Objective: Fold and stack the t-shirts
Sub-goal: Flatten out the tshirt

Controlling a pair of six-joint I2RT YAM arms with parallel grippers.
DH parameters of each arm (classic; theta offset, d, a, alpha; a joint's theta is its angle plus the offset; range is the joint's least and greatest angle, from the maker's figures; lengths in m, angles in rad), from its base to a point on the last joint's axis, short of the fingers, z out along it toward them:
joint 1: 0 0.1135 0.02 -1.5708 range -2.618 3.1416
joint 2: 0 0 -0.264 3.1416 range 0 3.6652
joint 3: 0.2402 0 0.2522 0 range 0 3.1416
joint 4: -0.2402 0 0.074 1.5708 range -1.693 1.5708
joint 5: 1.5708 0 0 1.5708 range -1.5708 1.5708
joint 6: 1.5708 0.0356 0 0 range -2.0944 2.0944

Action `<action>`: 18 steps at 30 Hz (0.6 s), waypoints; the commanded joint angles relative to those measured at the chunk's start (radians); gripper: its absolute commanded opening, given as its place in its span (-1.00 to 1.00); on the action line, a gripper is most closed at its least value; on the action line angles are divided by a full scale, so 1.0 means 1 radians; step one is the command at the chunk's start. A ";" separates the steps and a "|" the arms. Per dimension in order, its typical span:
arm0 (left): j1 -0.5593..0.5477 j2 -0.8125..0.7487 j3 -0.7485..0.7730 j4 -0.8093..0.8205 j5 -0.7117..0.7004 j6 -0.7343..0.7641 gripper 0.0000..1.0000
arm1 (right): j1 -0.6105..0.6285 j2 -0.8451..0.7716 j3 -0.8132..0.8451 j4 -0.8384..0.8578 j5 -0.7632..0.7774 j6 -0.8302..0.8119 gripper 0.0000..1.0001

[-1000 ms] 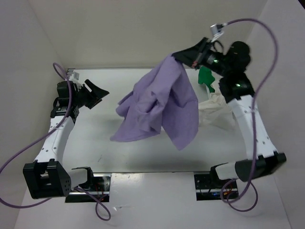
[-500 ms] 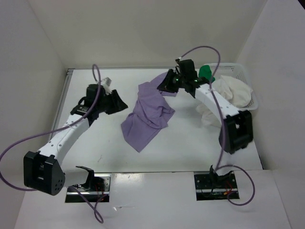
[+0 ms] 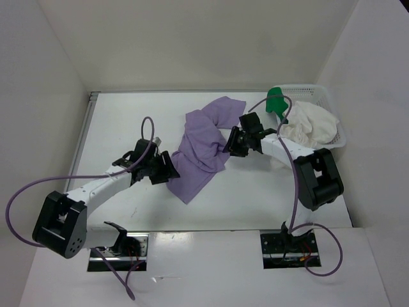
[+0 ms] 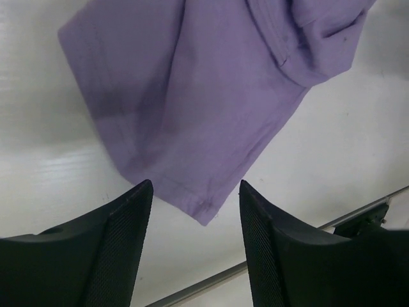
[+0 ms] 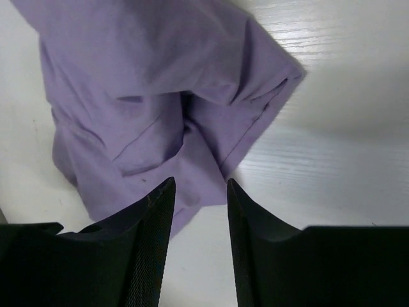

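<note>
Dropped lavender shirt lies crumpled; green shirt seems mostly hidden.

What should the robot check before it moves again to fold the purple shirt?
1. The left hand is open and empty: ok.
2. The right hand is open and empty: ok.
3. The purple shirt lies on the table: ok.
4. The purple shirt is spread flat: not ok, bunched up.
5. The white shirt and green shirt are aside, at the basket: ok.
</note>
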 commanded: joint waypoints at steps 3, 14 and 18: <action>-0.027 -0.012 -0.110 0.064 0.105 -0.163 0.31 | 0.013 0.035 -0.058 0.065 0.033 0.040 -0.04; -0.108 -0.018 -0.213 0.139 0.093 -0.267 0.36 | 0.079 0.090 -0.109 0.146 -0.059 0.086 -0.01; -0.118 -0.007 -0.222 0.177 0.093 -0.276 0.33 | 0.079 0.078 -0.124 0.157 -0.069 0.097 -0.30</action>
